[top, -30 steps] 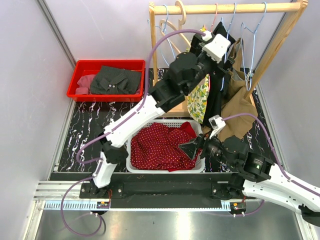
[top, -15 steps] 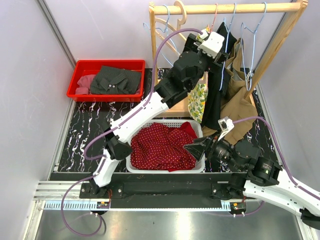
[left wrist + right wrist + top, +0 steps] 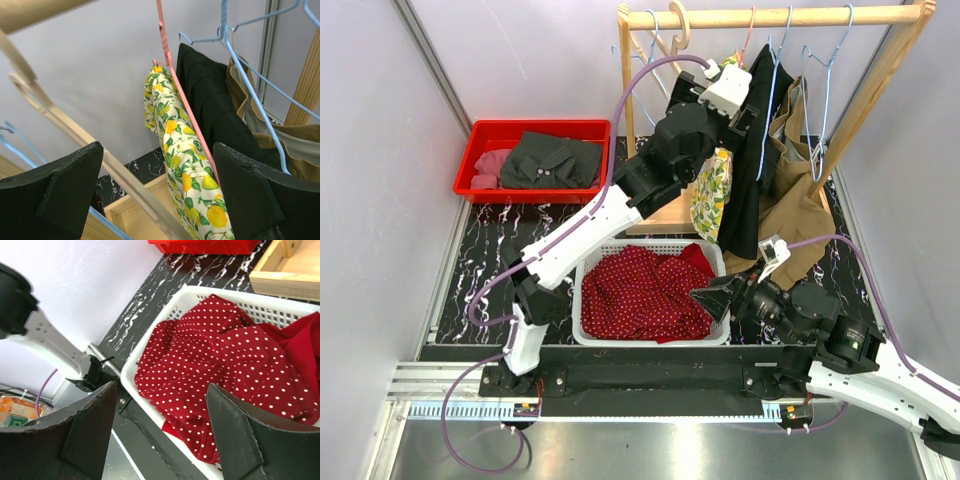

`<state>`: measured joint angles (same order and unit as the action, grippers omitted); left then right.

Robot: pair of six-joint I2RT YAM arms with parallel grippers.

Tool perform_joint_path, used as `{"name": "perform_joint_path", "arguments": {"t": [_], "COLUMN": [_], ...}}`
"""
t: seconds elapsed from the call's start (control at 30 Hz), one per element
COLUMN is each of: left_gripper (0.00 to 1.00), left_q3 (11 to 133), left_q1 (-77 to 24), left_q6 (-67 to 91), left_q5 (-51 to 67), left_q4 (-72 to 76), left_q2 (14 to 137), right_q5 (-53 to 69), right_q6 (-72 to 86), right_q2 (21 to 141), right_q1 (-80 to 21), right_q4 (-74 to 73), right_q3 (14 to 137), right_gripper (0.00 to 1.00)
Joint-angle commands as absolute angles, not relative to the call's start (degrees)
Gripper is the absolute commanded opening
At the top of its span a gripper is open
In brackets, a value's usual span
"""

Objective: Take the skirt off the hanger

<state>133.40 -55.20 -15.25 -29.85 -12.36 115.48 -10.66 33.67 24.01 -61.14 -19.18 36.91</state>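
The skirt point(image 3: 710, 195), white with a yellow lemon and green leaf print, hangs from a pink hanger point(image 3: 175, 75) on the wooden rail point(image 3: 770, 16). High up by the rail, my left gripper point(image 3: 740, 100) is open. In the left wrist view the skirt point(image 3: 185, 165) hangs ahead between the wide-apart fingers of the left gripper point(image 3: 157, 155), close to the right finger. I cannot tell whether it touches. My right gripper point(image 3: 712, 298) is open and empty over the near right corner of the white basket point(image 3: 578, 300). The right wrist view shows that gripper point(image 3: 161, 390) above red dotted cloth.
A black garment point(image 3: 750, 170) and a tan garment point(image 3: 802, 205) hang right of the skirt, with blue wire hangers point(image 3: 250, 90) and wooden hangers point(image 3: 75, 135) on the rail. Red polka-dot cloth point(image 3: 640, 290) fills the basket. A red bin point(image 3: 480, 140) holds a dark green garment point(image 3: 552, 160).
My left gripper has come down and shifted left along the rail, so the skirt shows more fully. My right gripper has drawn back a little to the right and stays open.
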Motion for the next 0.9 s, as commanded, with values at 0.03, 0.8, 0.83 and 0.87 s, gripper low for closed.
{"name": "perform_joint_path", "arguments": {"t": [0.03,0.8,0.83,0.87], "left_gripper": [0.97,0.98,0.98,0.98], "left_q3": [133.42,143.7,143.44,143.18], "left_q1": [-56.78,-61.96,-61.7,-61.44], "left_q6": [-16.7,-20.92,-20.57,-19.87], "left_q5": [-32.96,-33.4,-33.66,-33.75], "left_q4": [-11.33,-8.26,-8.17,-8.17], "left_q2": [109.16,118.03,118.3,118.65], "right_q5": [-12.48,-12.92,-12.92,-13.01], "right_q6": [32.7,33.22,33.22,33.31], "right_q2": [23.29,21.53,21.45,21.01], "right_q1": [-61.61,-61.52,-61.52,-61.52], "right_q4": [-17.75,-17.66,-17.84,-17.93], "right_q3": [36.04,35.07,34.98,35.07], "right_gripper": [0.8,0.8,0.8,0.8]}}
